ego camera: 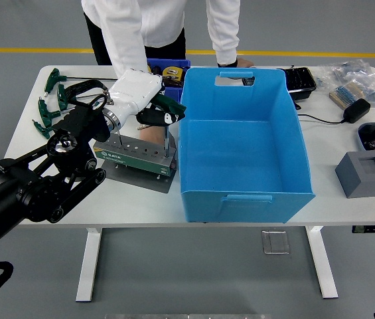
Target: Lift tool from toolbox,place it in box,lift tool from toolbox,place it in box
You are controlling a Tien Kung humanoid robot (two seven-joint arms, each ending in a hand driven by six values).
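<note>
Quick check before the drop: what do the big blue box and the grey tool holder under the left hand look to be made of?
The blue box looks like thin plastic sheet, probably corrugated: matte, flat folded panels with die-cut handle slots. The tool holder appears to be grey metal or hard plastic, I cannot tell which: a rigid block with a row of drilled holes and a green label strip. The left hand grips a green-handled tool above it.

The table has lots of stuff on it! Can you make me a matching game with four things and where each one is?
Things:
1. blue box
2. gray foam block
3. green T-handle wrenches
4. left robot hand

Places:
A. far left end of the table
B. above the gray toolbox, shut on a green-handled tool
C. middle of the table
D. right end, near the front edge

Pairs: 1-C, 2-D, 3-A, 4-B
</note>
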